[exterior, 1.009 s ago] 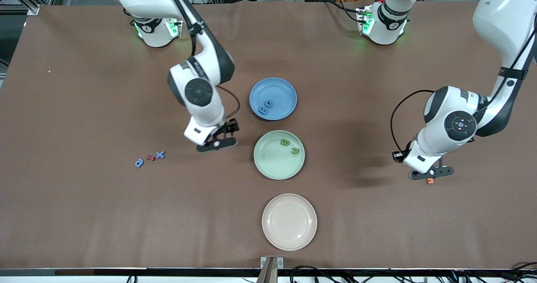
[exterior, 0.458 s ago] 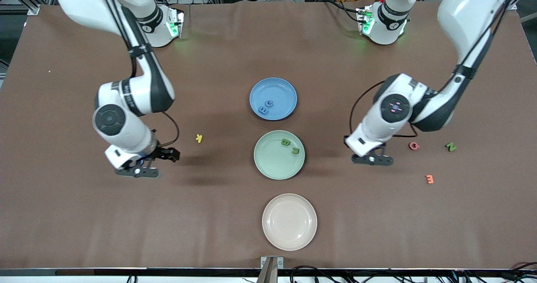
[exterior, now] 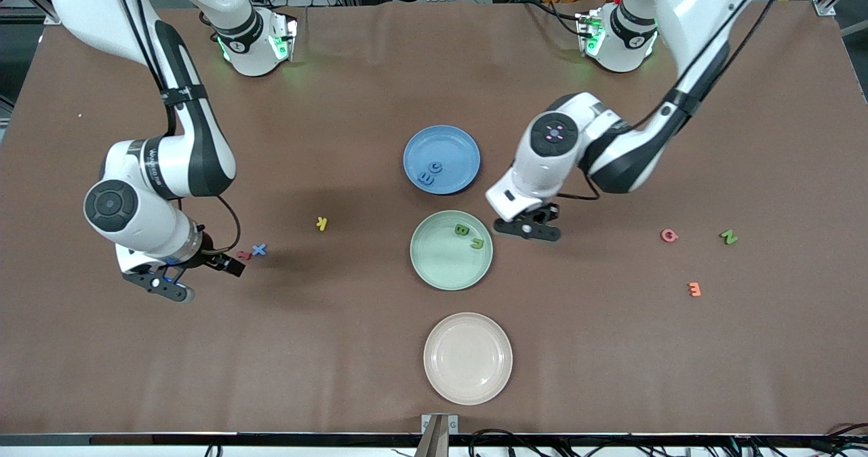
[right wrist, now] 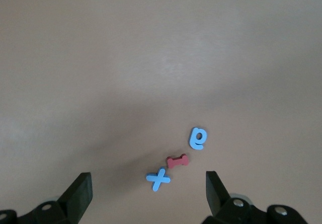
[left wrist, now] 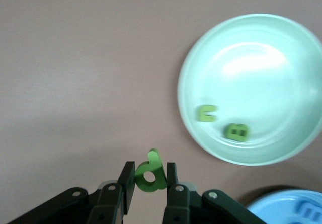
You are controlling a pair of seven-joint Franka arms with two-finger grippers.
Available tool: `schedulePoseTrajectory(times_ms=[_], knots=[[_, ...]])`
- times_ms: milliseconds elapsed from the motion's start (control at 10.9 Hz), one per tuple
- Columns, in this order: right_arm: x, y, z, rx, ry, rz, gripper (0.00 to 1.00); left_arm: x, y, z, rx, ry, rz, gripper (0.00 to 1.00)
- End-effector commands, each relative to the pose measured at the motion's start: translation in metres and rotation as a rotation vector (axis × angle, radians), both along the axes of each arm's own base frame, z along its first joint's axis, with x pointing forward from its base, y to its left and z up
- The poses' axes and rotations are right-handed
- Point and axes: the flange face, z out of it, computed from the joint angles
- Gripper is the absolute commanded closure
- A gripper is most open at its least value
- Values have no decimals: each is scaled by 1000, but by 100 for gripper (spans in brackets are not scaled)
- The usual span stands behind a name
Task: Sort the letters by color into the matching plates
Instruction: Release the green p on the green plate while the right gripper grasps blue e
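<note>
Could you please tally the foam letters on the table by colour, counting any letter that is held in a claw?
Blue letters: 4
Green letters: 4, counting the green letter in the left claw
Yellow letter: 1
Red letter: 1
Pink letter: 1
Orange letter: 1
Total: 12

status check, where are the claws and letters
Left claw shut on green letter beside green plate. Right claw open over blue x and blue e. Nothing blocking.
</note>
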Motion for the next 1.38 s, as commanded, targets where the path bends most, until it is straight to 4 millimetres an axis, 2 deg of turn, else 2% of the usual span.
schedulePoseTrajectory(times_ms=[0,183,275,458,642,825,1100,1192,1284], knots=[[-4,-26,0,48,0,-253,0,10,-26,-19,-36,40,8,100],[-5,-47,-9,59,-1,-338,0,2,-63,-26,-55,33,-34,100],[-7,-63,-15,77,-11,-385,0,5,-70,-36,-44,21,-35,100],[-18,-66,-46,82,-60,-373,0,2,-94,-48,-21,-14,-50,100],[-30,-76,-70,70,-65,-296,0,-2,-102,-65,-10,-20,-62,100],[-34,-78,-89,64,-77,-273,0,-2,-104,-81,-30,-13,-66,100],[-41,-84,-110,57,-83,-278,0,0,-103,-88,-39,-17,-66,99],[-40,-89,-117,57,-111,-284,0,1,-101,-92,-36,-14,-65,91],[-42,-90,-126,54,-113,-284,0,1,-101,-91,-36,-16,-66,53]])
